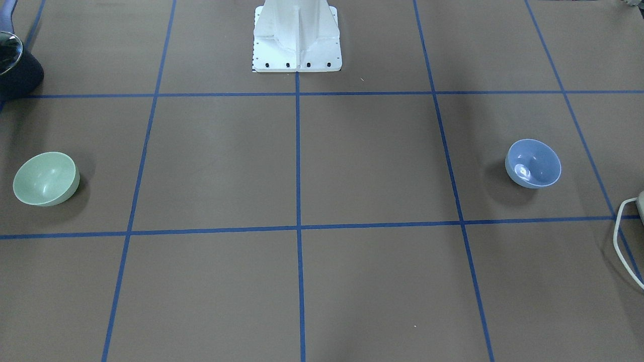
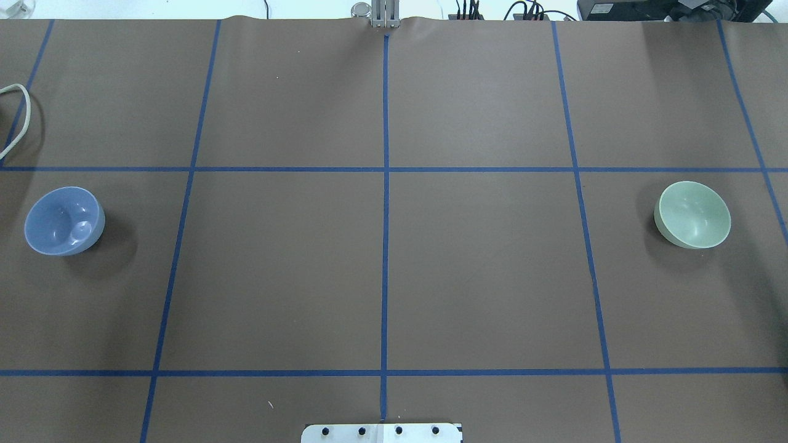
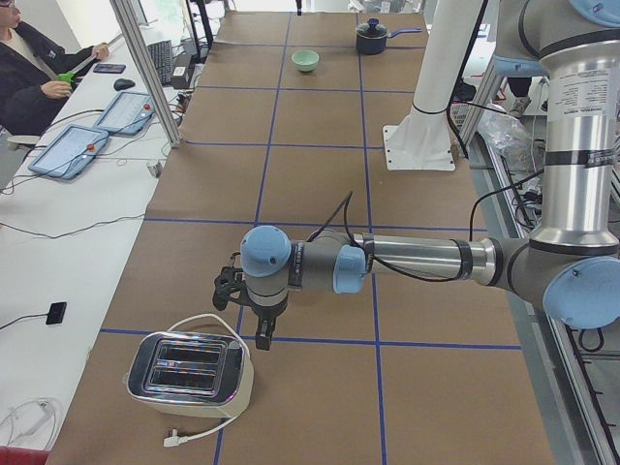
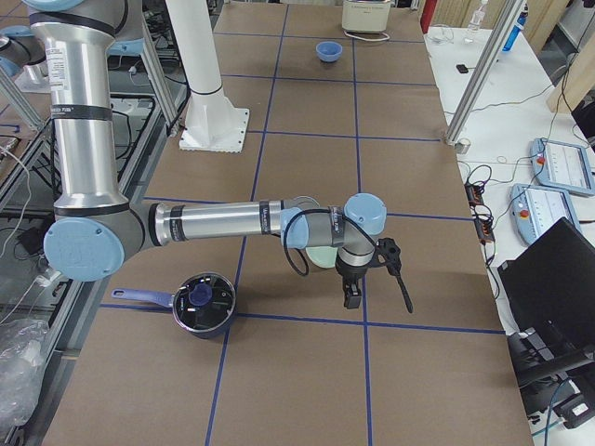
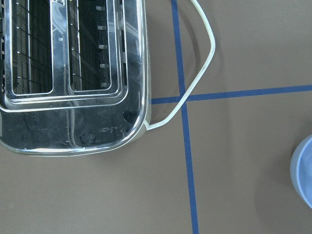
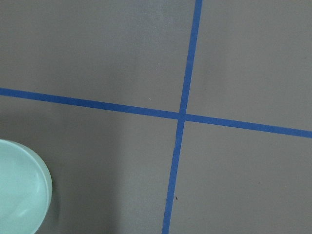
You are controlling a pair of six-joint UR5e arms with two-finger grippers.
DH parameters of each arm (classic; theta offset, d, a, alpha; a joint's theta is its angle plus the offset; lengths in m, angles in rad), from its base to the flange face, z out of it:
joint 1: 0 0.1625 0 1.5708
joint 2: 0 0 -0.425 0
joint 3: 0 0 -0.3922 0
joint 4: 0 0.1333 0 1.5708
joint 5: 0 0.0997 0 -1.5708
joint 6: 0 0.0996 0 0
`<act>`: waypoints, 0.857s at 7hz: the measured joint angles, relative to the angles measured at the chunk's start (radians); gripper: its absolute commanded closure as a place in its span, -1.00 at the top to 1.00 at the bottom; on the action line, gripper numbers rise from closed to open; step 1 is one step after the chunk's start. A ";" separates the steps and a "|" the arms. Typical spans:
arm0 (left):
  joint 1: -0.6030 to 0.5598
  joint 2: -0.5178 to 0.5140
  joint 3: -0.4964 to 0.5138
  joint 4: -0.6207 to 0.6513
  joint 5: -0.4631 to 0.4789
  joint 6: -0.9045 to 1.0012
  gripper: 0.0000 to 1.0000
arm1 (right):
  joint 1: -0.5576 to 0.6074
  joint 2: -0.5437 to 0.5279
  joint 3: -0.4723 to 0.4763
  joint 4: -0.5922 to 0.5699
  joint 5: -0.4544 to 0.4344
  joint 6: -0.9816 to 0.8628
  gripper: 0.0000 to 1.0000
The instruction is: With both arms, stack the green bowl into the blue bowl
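The green bowl (image 1: pixel 45 178) stands upright on the brown table, at the right in the overhead view (image 2: pixel 694 214); its rim shows in the right wrist view (image 6: pixel 22 190). The blue bowl (image 1: pixel 533 163) stands upright at the far left in the overhead view (image 2: pixel 63 220); its edge shows in the left wrist view (image 5: pixel 303 170). My left gripper (image 3: pixel 247 320) hangs over the table beside the toaster; the arm hides the blue bowl there. My right gripper (image 4: pixel 376 293) hangs just past the green bowl (image 4: pixel 321 257). I cannot tell whether either is open or shut.
A chrome toaster (image 3: pixel 189 373) with a white cord (image 2: pixel 18 117) sits beyond the blue bowl. A dark pot (image 4: pixel 203 302) sits near the green bowl. The white pedestal (image 1: pixel 297 35) stands at the table's robot side. A person (image 3: pixel 39 68) sits at a side desk.
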 measured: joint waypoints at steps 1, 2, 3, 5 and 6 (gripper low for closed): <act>0.000 -0.001 -0.001 0.000 0.001 0.001 0.95 | 0.000 0.000 0.000 0.000 0.000 0.000 1.00; 0.000 -0.003 -0.003 -0.001 0.002 0.001 0.95 | 0.000 0.000 0.001 0.000 0.000 0.000 1.00; 0.000 -0.007 -0.008 -0.005 -0.001 0.001 0.95 | 0.000 0.001 0.002 0.000 0.000 0.000 1.00; -0.001 -0.012 -0.014 -0.059 0.004 0.002 0.95 | 0.000 0.004 0.009 0.020 0.002 0.000 1.00; 0.001 -0.020 -0.003 -0.101 0.006 -0.004 0.95 | 0.000 0.004 0.007 0.058 0.006 0.006 1.00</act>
